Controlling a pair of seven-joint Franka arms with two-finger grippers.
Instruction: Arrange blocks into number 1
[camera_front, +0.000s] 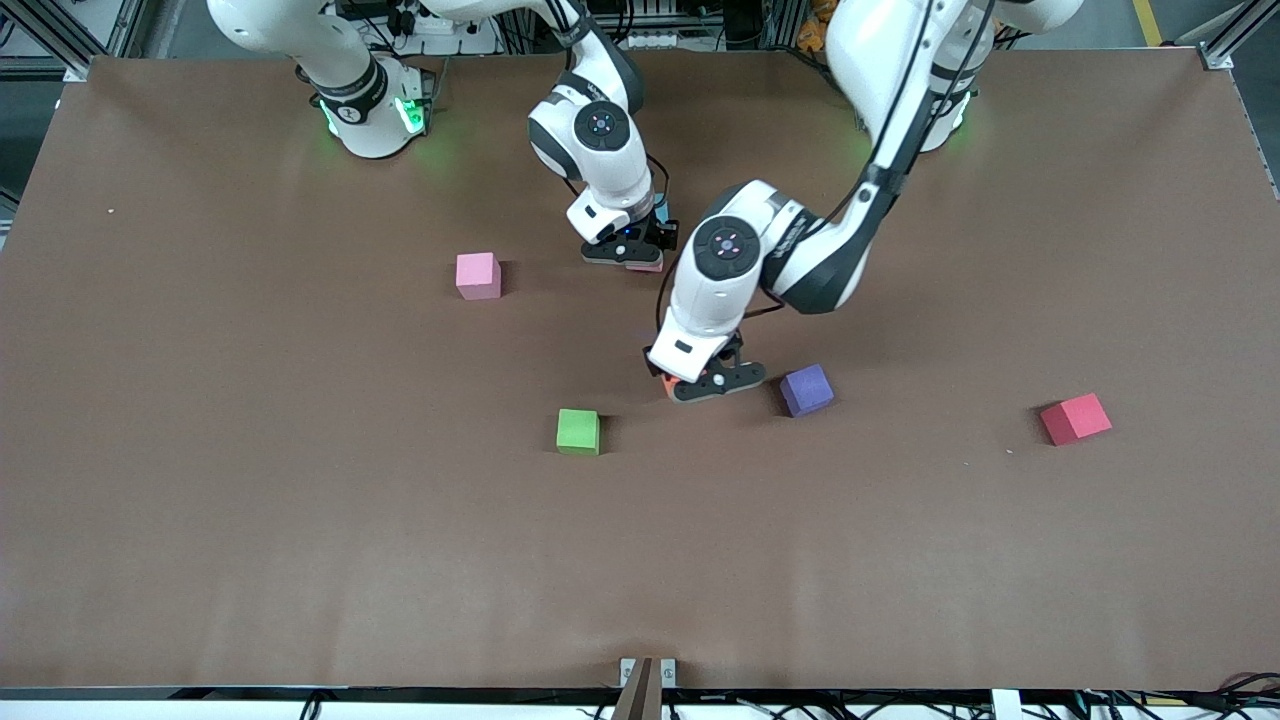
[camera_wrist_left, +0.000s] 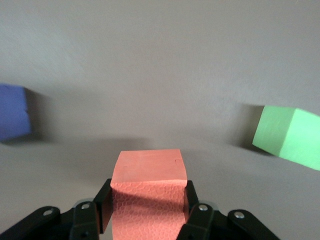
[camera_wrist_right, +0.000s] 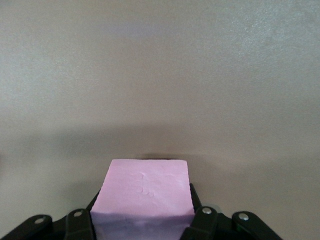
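Left gripper (camera_front: 712, 382), centre frame, clamps the orange matte foam cube (camera_wrist_left: 148, 192). Right gripper (camera_front: 632, 256), upper centre, grips a pink foam cube (camera_wrist_right: 143, 192). The front view barely shows either cube; the wrist views show both clearly.

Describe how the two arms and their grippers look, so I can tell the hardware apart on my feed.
Both arms are glossy white with dark grey joint sections and round black caps at the wrist. Black cables run along them. The left gripper and right gripper are black, with silver screws on the fingers. Each base glows green.
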